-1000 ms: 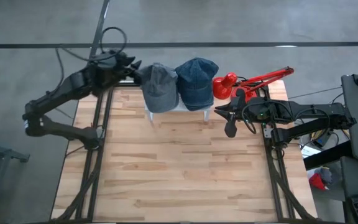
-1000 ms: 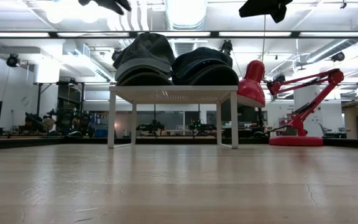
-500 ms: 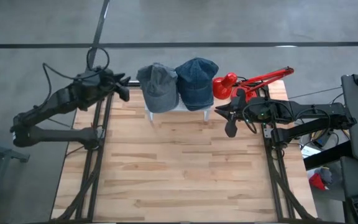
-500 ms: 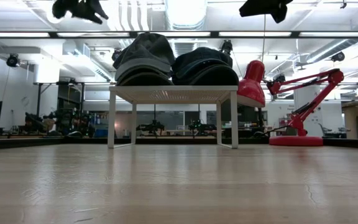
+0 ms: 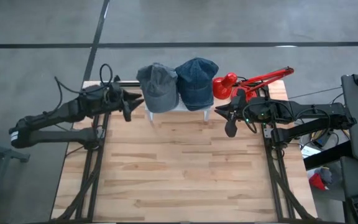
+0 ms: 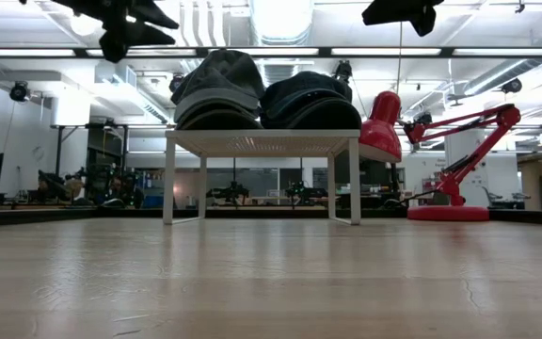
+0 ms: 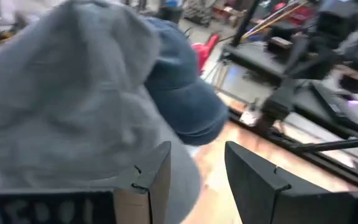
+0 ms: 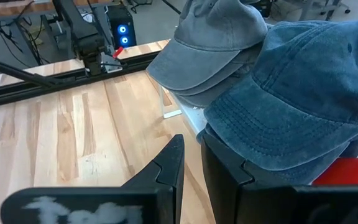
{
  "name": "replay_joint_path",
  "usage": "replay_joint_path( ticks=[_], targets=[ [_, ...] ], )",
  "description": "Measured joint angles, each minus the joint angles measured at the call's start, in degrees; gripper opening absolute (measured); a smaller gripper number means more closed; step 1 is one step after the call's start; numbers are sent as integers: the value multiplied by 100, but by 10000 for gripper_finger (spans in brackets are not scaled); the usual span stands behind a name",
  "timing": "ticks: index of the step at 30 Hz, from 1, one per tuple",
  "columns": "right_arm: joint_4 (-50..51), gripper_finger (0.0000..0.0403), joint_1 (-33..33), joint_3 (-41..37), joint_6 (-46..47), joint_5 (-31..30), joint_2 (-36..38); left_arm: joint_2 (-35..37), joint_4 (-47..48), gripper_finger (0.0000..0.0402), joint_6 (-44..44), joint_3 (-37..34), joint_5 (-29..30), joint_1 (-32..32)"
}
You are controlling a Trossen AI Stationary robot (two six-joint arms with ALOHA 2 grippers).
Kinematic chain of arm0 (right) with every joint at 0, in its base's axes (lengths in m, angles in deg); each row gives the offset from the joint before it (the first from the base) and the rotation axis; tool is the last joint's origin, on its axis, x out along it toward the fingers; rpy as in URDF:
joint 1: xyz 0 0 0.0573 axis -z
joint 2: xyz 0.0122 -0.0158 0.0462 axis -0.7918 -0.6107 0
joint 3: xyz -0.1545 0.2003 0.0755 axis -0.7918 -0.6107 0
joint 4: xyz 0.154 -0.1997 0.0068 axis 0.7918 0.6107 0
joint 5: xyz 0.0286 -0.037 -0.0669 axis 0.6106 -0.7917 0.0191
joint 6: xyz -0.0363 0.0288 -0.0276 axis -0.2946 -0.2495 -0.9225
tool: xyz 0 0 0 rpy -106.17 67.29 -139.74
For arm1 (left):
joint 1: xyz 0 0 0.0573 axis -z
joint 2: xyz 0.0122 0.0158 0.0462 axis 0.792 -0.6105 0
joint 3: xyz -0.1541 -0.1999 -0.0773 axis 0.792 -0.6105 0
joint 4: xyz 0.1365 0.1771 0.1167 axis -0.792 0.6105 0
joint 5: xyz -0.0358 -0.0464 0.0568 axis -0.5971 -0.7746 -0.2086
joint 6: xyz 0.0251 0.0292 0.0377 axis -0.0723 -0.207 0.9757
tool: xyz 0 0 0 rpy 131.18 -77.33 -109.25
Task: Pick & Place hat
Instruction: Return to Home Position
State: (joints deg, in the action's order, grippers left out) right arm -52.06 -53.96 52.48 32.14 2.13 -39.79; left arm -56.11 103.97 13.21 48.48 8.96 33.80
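Left end effector [image 5: 131, 102] empty, fingers apart, beside grey hat [image 5: 158, 86]; right end effector [image 5: 224, 116] narrow, empty.

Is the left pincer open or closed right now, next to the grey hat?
Open. The left pincer shows a clear gap between its fingers, holding nothing, beside the grey hat on the white stand.

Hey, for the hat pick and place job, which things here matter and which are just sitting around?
Part of the job:
- grey hat on the white stand
- blue hat beside it on the same stand
- left pincer, open, beside the grey hat
- right pincer, waiting to the right of the stand

Just sitting around:
- red desk lamp at the table's back right
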Motion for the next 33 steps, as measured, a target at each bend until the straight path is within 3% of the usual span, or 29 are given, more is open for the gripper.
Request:
replay_joint_path(
  ticks=[8, 17, 25, 33],
  targets=[
    [0, 52, 0, 1, 106, 2, 7, 693, -1044, 151, 24, -866, -4, 413],
    [-69, 52, 0, -98, 262, 2, 192, 1928, -1275, 151, 34, -1660, 107, 497],
    [-890, 52, 0, -836, 280, 4, 792, 2739, -1246, 151, 280, -2209, 177, 496],
    [-1593, 52, 0, -1653, 449, 2, 1327, 3091, -1252, 151, 141, -2814, 197, 497]
  ],
)
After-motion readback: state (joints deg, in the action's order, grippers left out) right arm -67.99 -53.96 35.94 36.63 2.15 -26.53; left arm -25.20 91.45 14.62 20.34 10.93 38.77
